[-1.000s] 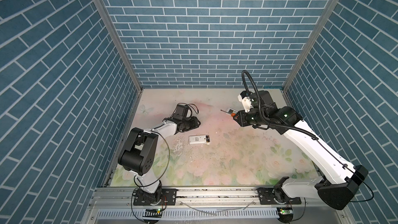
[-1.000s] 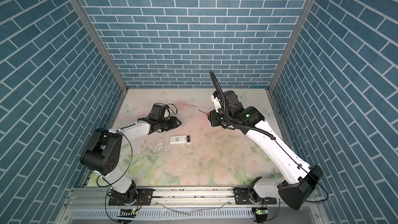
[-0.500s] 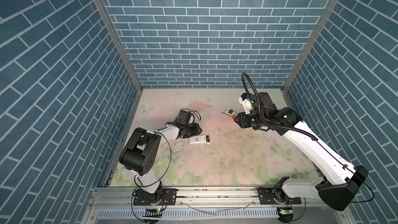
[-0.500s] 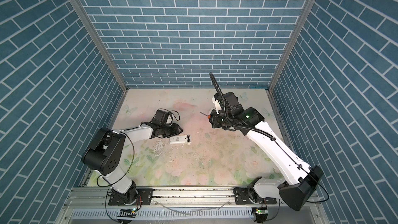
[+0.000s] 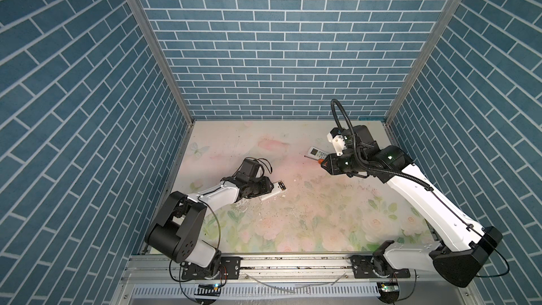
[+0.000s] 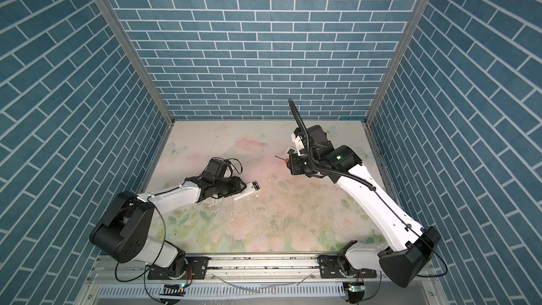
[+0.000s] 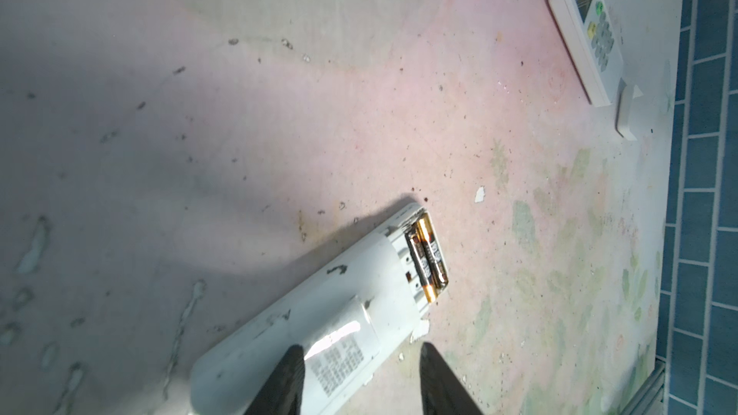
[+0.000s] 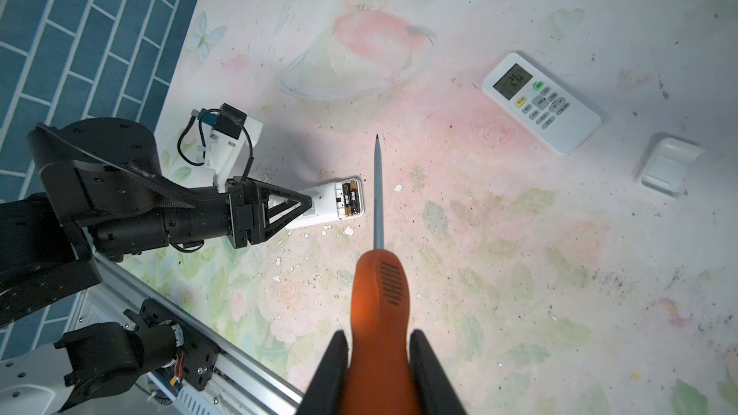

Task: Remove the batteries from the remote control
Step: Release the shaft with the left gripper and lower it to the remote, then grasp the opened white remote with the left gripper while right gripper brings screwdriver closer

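A white remote control (image 7: 319, 313) lies face down on the floral table, left of centre in both top views (image 5: 274, 190) (image 6: 247, 191). Its far end is uncovered and two black and gold batteries (image 7: 429, 259) (image 8: 351, 197) sit side by side in it. My left gripper (image 7: 359, 349) (image 5: 266, 186) is open at the remote's near end: one finger lies over its back, the other stands beside its edge. My right gripper (image 8: 378, 335) (image 5: 325, 165) is shut on an orange-handled screwdriver (image 8: 377, 293), held above the table. The blade points left and slightly back, past the remote's battery end.
A second white remote (image 8: 541, 101) (image 5: 315, 151) lies face up with its display lit, at the back right beside my right gripper. A small white plastic piece (image 8: 667, 165) (image 7: 629, 111) rests close to it. White flakes (image 8: 348, 230) litter the table near the battery end.
My left gripper has come forward and down from behind the remote to its near end. The right gripper, still holding the screwdriver, has shifted slightly, uncovering the second remote.
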Robot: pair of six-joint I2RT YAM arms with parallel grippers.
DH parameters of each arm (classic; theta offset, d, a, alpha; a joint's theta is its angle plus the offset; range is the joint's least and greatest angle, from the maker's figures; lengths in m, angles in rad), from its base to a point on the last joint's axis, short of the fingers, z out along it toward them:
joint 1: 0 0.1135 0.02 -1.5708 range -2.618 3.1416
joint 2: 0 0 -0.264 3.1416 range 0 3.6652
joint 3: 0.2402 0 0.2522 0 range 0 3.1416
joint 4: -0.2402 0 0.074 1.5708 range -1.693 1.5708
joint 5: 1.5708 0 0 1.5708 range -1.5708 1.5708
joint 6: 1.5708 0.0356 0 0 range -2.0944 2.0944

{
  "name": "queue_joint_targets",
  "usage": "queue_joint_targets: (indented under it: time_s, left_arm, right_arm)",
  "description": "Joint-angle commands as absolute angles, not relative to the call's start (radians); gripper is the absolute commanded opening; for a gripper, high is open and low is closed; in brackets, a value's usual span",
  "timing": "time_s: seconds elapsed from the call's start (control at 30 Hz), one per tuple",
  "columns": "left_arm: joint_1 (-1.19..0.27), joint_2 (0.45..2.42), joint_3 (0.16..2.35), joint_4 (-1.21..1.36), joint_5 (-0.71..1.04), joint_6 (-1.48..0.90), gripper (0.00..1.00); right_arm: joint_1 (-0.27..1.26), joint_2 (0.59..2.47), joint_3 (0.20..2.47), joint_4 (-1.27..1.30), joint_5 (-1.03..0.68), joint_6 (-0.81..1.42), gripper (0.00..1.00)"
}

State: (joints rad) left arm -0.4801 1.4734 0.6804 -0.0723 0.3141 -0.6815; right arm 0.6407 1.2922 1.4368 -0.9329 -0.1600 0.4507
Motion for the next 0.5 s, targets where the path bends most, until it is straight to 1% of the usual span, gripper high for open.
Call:
queue_joint_targets:
  time_s: [0.0,0.17,0.33,0.47]
  left_arm:
    - [-0.504,1.437,0.629,-0.103,0.268,-0.731,0.48]
    - [-0.529,1.373,0.612,-0.136,0.229,-0.754,0.49]
    - [-0.526,1.341,0.745,-0.274,0.171,-0.654,0.54]
    - [-0.483,1.39,0.83,-0.314,0.161,-0.575,0.52]
  right_arm:
    - [0.603,1.306,1.456,-1.025,-0.261,0.486,0.0]
    - [0.571,1.331,1.485,-1.094,-0.313,0.467,0.0]
    - [0.57,1.336,1.466,-1.083,-0.321,0.459,0.0]
    - [0.569,1.324,1.447,-1.051,-0.328,0.465,0.0]
